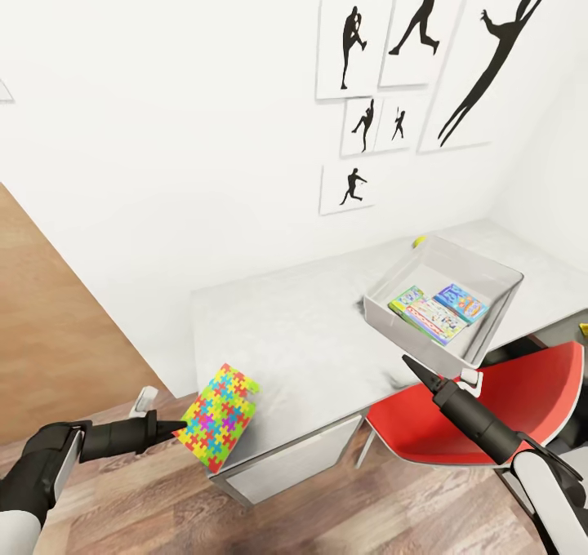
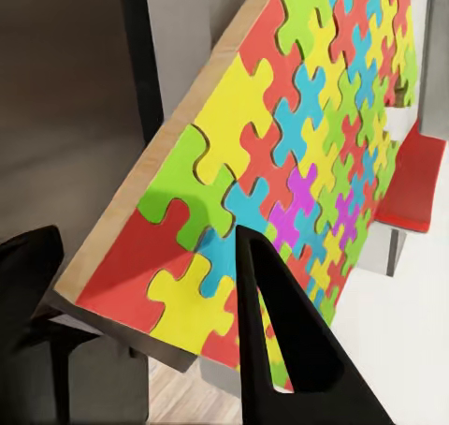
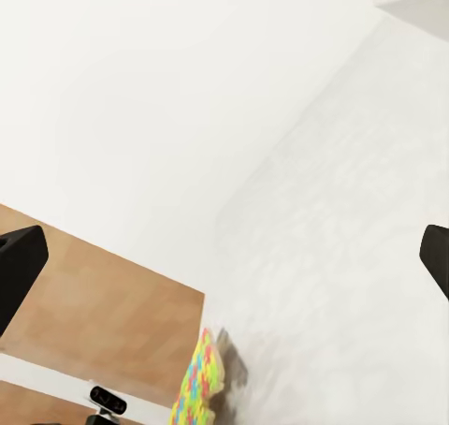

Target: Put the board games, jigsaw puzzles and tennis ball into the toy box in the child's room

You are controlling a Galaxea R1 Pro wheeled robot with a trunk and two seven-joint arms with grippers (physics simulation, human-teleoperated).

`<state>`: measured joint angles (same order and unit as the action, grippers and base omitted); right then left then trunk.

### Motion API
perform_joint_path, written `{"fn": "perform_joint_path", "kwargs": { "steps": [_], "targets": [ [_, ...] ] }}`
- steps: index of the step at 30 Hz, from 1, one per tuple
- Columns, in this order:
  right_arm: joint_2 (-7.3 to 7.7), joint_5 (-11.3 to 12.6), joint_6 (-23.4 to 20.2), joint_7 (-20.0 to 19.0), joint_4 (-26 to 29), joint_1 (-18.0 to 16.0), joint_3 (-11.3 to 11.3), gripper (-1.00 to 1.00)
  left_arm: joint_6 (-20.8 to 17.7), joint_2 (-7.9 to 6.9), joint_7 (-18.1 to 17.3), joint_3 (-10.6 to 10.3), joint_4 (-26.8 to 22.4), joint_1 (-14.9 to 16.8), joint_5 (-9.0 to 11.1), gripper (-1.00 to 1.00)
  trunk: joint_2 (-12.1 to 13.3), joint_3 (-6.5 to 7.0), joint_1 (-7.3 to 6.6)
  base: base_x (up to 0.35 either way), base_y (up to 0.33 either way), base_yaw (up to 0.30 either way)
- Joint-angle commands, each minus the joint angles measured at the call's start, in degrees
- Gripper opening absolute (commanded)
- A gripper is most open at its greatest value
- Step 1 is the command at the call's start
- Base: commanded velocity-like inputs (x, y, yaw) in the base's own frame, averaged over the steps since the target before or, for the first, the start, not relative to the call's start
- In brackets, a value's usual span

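Head view: my left claw (image 1: 181,430) is clamped on the jigsaw puzzle (image 1: 219,416), held tilted over the table (image 1: 302,335) at its near corner, well apart from the toy box (image 1: 384,314). My right claw (image 1: 408,363) hangs just beside the toy box's near side, fingers apart, gripping nothing. Board games (image 1: 439,310) lie inside the box.

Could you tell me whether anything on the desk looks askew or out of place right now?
Yes: the multicoloured jigsaw-patterned flat puzzle is tipped up on edge at the near corner of the pale grey-white desk top, held by the left gripper rather than lying flat. Boxes in the light-grey bin lie flat.
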<state>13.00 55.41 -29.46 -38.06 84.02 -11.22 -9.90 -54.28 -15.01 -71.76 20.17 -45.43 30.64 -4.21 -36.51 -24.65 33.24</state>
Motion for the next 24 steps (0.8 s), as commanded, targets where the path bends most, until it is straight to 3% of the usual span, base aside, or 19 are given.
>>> {"fn": "perform_joint_path", "kwargs": {
  "steps": [1, 22, 24],
  "targets": [
    [-0.01, 0.41, -0.45, 0.00, 0.00, -0.03, -0.04, 1.00, -0.10, 0.01, -0.38, 0.13, -0.04, 0.03, -0.93, -1.00, 0.36, 0.11, -0.21, 0.000, 0.000, 0.000],
    [-0.08, 0.40, -0.43, 0.09, 0.00, -0.03, 0.06, 1.00, -0.13, -0.81, -0.65, 0.12, -0.33, 0.03, -0.64, -1.00, 8.78, 3.88, -4.82, 0.000, 0.000, 0.000],
    [-0.08, 0.40, -0.43, 0.09, 0.00, -0.03, 0.11, 1.00, -0.11, -0.81, -3.07, 0.06, -0.47, 0.03, -0.68, -1.00, 9.58, 4.24, -5.26, 0.000, 0.000, 0.000]
  ]
}}
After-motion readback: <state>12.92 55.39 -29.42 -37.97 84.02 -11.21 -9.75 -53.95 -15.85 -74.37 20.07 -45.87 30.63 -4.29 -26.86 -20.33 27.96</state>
